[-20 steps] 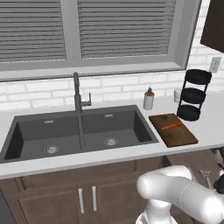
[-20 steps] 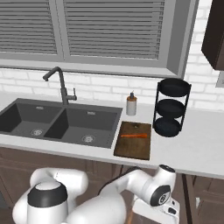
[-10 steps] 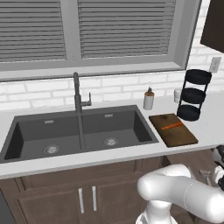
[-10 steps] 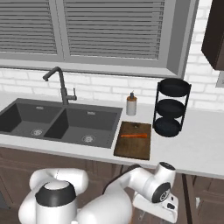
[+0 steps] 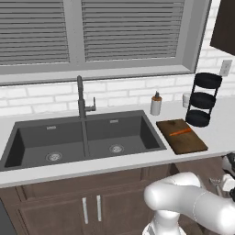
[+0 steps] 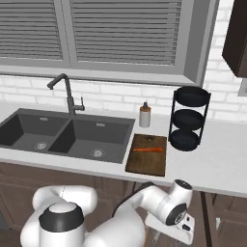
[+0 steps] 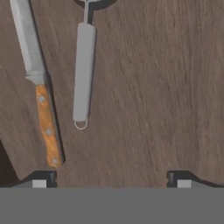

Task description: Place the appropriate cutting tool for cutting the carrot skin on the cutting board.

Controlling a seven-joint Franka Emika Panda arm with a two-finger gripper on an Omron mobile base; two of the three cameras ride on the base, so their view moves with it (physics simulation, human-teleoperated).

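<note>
Dark wood grain lies under the hand, whose fingers are spread wide and hold nothing. On that wood rest a grey-handled peeler and, just beside it, a knife with an orange-brown handle. Up on the surface, the board carries only the carrot. By my reading the task has barely begun: the peeler must be grasped, lifted and laid on the board.

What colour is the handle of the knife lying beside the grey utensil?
Orange-brown wood with pale rivets on the knife handle, clearest in the hand view.
</note>
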